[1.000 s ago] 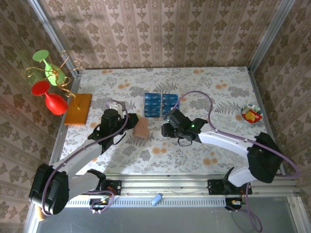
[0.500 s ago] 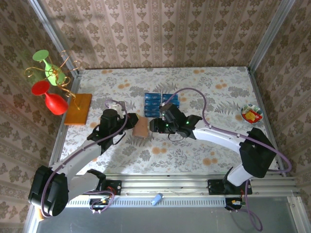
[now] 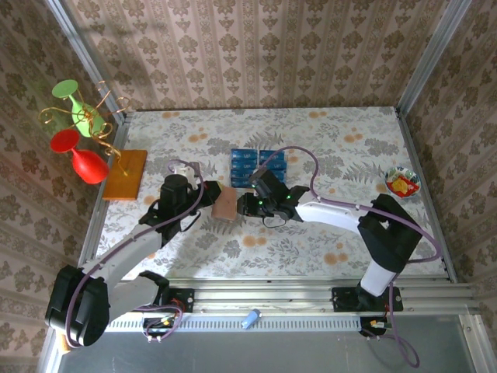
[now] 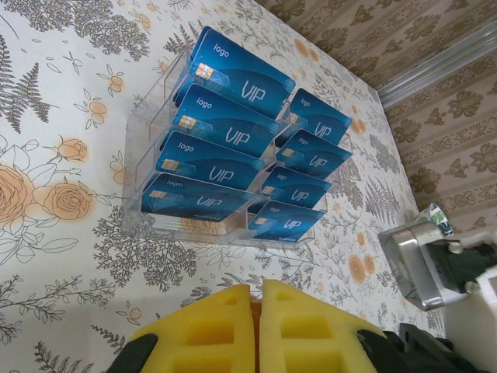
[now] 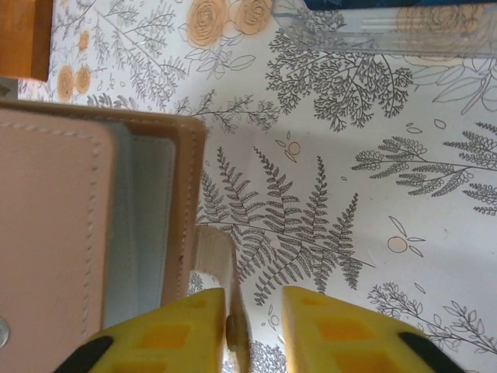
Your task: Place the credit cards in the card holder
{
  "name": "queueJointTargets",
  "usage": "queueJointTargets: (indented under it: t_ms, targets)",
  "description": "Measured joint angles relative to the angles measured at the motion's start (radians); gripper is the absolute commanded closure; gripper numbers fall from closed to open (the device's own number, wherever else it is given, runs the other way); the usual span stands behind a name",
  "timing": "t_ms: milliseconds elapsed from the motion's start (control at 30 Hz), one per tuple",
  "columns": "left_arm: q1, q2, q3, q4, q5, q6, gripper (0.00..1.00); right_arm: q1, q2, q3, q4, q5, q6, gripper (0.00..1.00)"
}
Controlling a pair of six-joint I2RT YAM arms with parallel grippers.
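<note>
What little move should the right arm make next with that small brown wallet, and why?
Probably close the right tool on the thin tan flap of the card holder, which stands between its fingers with a gap on one side. The left tool appears to pinch the holder's other edge, so the flap could then be pulled open for the credit cards.

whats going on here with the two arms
Two robot arms are working on the card holder. The left gripper is pinched shut on its edge, and the right gripper has its jaws around a leather flap, not yet clamped. All eight credit cards sit in their clear rack.
</note>
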Motion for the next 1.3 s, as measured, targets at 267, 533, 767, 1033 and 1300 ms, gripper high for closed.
queueJointTargets:
  t_ms: [267, 533, 767, 1033, 1300]
  targets:
    - [0.000, 0.000, 0.000, -0.001, -0.010, 0.006, 0.13, -0.021, -0.016, -0.012, 0.024, -0.024, 0.001, 1.00]
    - [0.048, 0.000, -0.001, -0.004, -0.040, 0.012, 0.00, -0.024, -0.237, 0.008, -0.073, -0.029, -0.034, 1.00]
    - [0.089, 0.000, -0.028, -0.005, -0.041, 0.029, 0.00, -0.023, -0.255, 0.061, -0.108, -0.074, -0.056, 1.00]
    - [0.089, -0.019, -0.056, -0.028, -0.040, 0.050, 0.00, -0.019, -0.250, 0.061, -0.105, -0.142, -0.048, 1.00]
    - [0.089, -0.039, -0.066, -0.063, -0.036, 0.064, 0.00, -0.028, -0.228, 0.001, -0.022, -0.182, -0.034, 1.00]
